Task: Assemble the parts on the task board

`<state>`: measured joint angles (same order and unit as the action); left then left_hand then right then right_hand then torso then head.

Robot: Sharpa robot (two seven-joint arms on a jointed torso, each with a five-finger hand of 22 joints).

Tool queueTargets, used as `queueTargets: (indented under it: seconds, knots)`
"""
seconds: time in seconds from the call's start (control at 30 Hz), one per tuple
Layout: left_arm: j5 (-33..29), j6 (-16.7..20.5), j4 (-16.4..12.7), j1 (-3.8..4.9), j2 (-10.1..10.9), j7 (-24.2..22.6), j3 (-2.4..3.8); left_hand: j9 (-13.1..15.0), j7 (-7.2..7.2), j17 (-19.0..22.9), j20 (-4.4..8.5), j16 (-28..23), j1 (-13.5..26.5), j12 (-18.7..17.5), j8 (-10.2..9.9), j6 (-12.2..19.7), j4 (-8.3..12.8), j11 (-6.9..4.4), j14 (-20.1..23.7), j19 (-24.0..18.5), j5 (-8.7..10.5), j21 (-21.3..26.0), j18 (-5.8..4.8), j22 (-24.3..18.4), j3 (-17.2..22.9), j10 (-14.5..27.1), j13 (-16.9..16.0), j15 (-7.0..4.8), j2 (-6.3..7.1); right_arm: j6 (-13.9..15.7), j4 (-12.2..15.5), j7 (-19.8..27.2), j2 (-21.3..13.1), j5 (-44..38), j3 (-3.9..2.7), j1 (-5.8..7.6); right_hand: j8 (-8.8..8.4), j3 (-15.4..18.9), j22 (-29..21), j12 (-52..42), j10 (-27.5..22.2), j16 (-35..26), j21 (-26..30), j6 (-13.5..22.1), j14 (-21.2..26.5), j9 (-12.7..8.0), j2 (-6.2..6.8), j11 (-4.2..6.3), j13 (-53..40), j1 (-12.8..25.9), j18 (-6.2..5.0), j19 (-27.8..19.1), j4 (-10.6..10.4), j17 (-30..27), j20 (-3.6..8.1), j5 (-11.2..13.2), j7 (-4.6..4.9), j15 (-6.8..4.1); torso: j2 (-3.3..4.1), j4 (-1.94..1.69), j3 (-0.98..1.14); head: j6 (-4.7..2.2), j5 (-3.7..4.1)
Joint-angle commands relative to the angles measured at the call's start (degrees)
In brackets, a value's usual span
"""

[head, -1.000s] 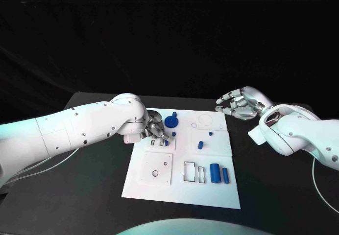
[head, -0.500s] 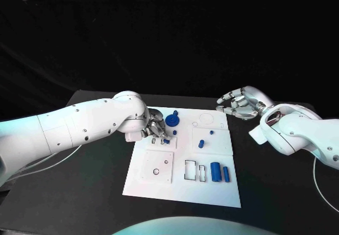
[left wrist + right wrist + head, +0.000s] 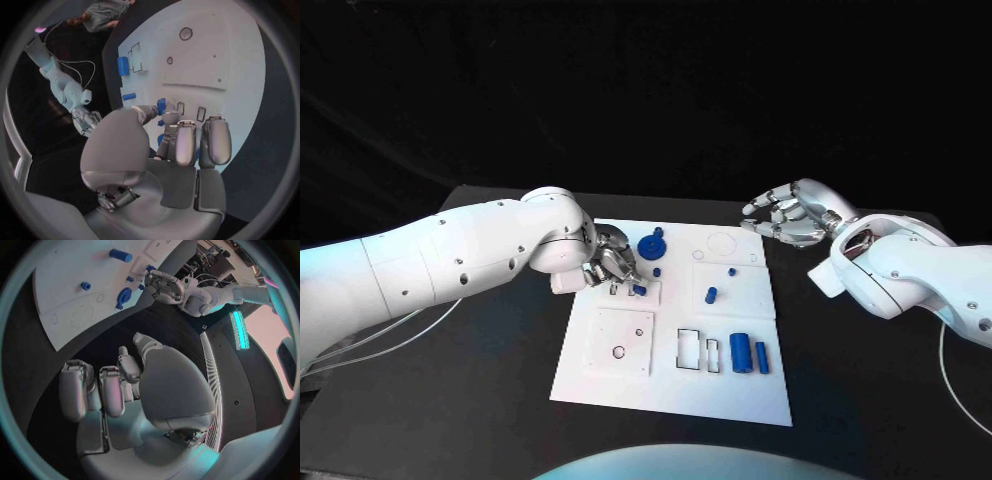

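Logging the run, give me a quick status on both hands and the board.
Left robot hand on the task board, pinching a small blue part. Right robot hand off the board, fingers curled, empty. Nothing in the way.

You're looking down at a black tabletop (image 3: 473, 400) whose far edge meets a dark backdrop. Flat on it, about in the middle, lies the white task board (image 3: 668, 385), a rectangular plate with its long side running away from you. Dark tabletop shows on the board's left, right and near sides. In your left wrist view the same board (image 3: 206, 55) sits against the black surface, and your right wrist view catches a far corner of the board (image 3: 69, 300) with tabletop (image 3: 156, 325) beside it.
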<state>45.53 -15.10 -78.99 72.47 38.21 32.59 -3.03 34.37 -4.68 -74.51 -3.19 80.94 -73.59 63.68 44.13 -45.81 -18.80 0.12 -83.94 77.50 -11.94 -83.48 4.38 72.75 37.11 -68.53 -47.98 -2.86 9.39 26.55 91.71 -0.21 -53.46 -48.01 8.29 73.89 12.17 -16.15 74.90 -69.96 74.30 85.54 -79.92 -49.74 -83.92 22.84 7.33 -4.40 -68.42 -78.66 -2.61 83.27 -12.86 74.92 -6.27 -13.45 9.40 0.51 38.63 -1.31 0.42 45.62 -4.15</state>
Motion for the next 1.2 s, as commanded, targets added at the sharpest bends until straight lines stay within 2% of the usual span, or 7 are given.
queueTargets:
  seconds: [0.03, 0.17, 0.5, 0.73, 1.2]
  knots:
    - [-3.23, 1.11, -1.11, 0.11, 0.97, -1.21, 0.14, 2.79, 0.28, -0.07, 0.1, -0.03, 0.81, 0.32, 0.37, 0.02, 9.27, -0.07, -2.13, 0.45, -0.28, -0.31, -0.61, 0.04, 9.75, -0.5, -0.09, -0.53, 0.32, -0.96, 0.0, -0.12, -0.01, -0.69, 0.01, -0.05, 0.36, -0.47, 7.66, 0.25, -0.43, -0.26, 0.38, 0.53, -3.41, 0.01, 0.7, 0.0, 0.02, 0.03, -0.31, -0.55, -0.01, 3.99, -0.03, -0.33, 0.03, -0.33, 0.05, -0.06, 0.02, -0.08, 0.0]
    - [-0.79, 1.9, -2.2, 0.1, 2.05, -1.79, 0.2, 3.16, 0.31, -0.11, 0.18, -0.01, 1.41, 0.46, 0.66, -0.1, 10.44, -0.15, -2.14, 0.56, -0.3, -0.4, -0.63, 0.23, 11.54, -0.76, -0.29, -0.61, 0.94, -0.95, 0.01, -0.12, -0.06, -0.69, 0.02, -0.06, 0.39, -0.52, 7.64, 0.25, -0.43, -0.3, 0.42, 0.54, -3.39, 0.01, 0.72, 0.0, 0.03, 0.06, -0.32, -0.57, -0.04, 3.94, -0.03, -0.45, 0.03, -0.33, 0.07, -0.08, 0.01, -0.02, -0.05]
    - [12.64, 4.84, -4.69, -0.11, 3.03, -2.89, -0.05, 3.72, 0.41, -0.13, 0.36, -0.02, 2.6, 1.03, 1.14, -0.64, 12.24, -0.3, -2.16, 1.02, -0.42, -0.74, -0.75, 0.92, 14.81, -1.57, -1.01, -0.76, 2.16, -0.79, 0.1, 0.02, -0.26, -0.69, 0.02, -0.07, 0.42, -0.54, 7.65, 0.27, -0.44, -0.3, 0.41, 0.55, -3.4, 0.01, 0.74, -0.01, 0.06, 0.11, -0.31, -0.55, -0.08, 3.95, -0.03, -0.54, 0.03, -0.33, 0.14, 0.01, -0.02, 0.27, -0.11]
    - [15.23, 6.43, -5.14, -0.37, 3.04, -2.76, -0.18, 4.0, 0.53, -0.15, 0.47, -0.02, 3.44, 1.72, 1.42, -1.08, 13.0, -0.42, -2.17, 1.47, -0.88, -1.02, -0.88, 1.56, 16.4, -2.32, -1.96, -0.87, 2.96, -0.7, 0.09, 0.14, -0.28, -0.69, 0.02, -0.09, 0.45, -0.57, 7.62, 0.33, -0.48, -0.31, 0.47, 0.56, -3.4, 0.01, 0.77, -0.01, 0.12, 0.17, -0.32, -0.58, -0.13, 3.95, -0.03, -0.65, 0.03, -0.33, 0.12, 0.09, 0.02, 0.4, -0.24]
    - [15.73, 5.18, -4.57, -0.79, 2.11, -1.89, -0.6, 4.13, 0.63, -0.18, 0.53, 0.0, 3.87, 2.25, 1.59, -1.36, 13.34, -0.51, -2.18, 1.67, -1.19, -1.16, -0.93, 1.86, 16.97, -2.88, -2.66, -0.95, 3.31, -0.77, 0.05, 0.15, -0.18, -0.69, 0.02, -0.14, 0.48, -0.63, 7.6, 0.36, -0.5, -0.3, 0.51, 0.61, -3.41, 0.01, 0.81, -0.01, 0.16, 0.24, -0.33, -0.59, -0.2, 4.0, -0.03, -0.82, 0.04, -0.33, 0.14, 0.13, 0.0, 0.6, -0.41]
